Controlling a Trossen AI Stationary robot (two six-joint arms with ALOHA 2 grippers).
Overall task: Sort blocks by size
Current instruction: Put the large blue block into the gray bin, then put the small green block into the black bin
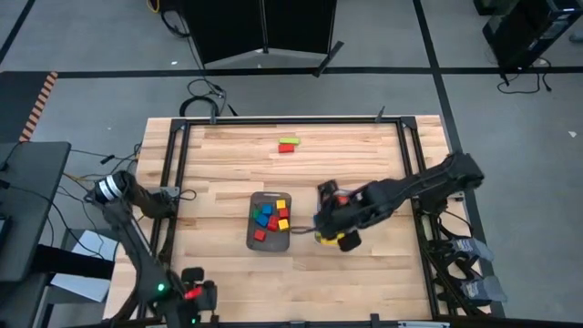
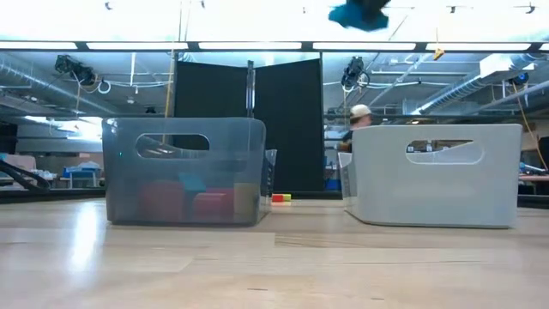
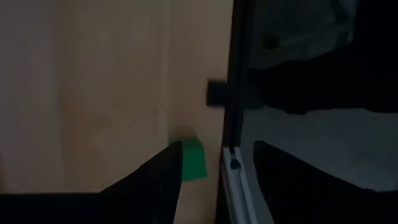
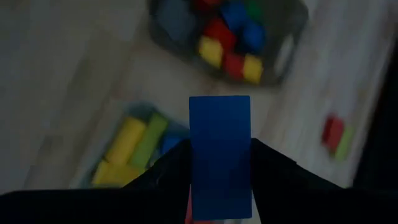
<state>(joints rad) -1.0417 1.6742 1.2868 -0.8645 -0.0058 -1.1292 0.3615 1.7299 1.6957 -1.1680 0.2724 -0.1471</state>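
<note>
My right gripper (image 4: 220,186) is shut on a blue bar block (image 4: 220,149) and hangs above the pale tray (image 4: 134,152), which holds yellow and green bars. In the high view this gripper (image 1: 326,219) covers most of that tray. The dark grey tray (image 1: 270,220) beside it holds red, blue and yellow cubes. A red and a green block (image 1: 288,144) lie together on the table near the far edge. My left gripper (image 3: 217,180) stands open by the table's left rail; a green block (image 3: 194,158) lies on the table just past one finger. My right gripper pinches the blue bar by its two long sides (image 4: 199,168) between the two fingers. The fingers come from above, slanting down, and lie along the bar. The bar's free end (image 4: 220,106) sticks out past the fingertips, lifted clear above the pale tray.
The black frame rail (image 3: 231,124) runs along the table's left edge, close to my left gripper. In the low view both trays (image 2: 184,172) (image 2: 433,176) stand side by side with a gap between them. A person in a cap (image 2: 360,116) is in the room beyond.
</note>
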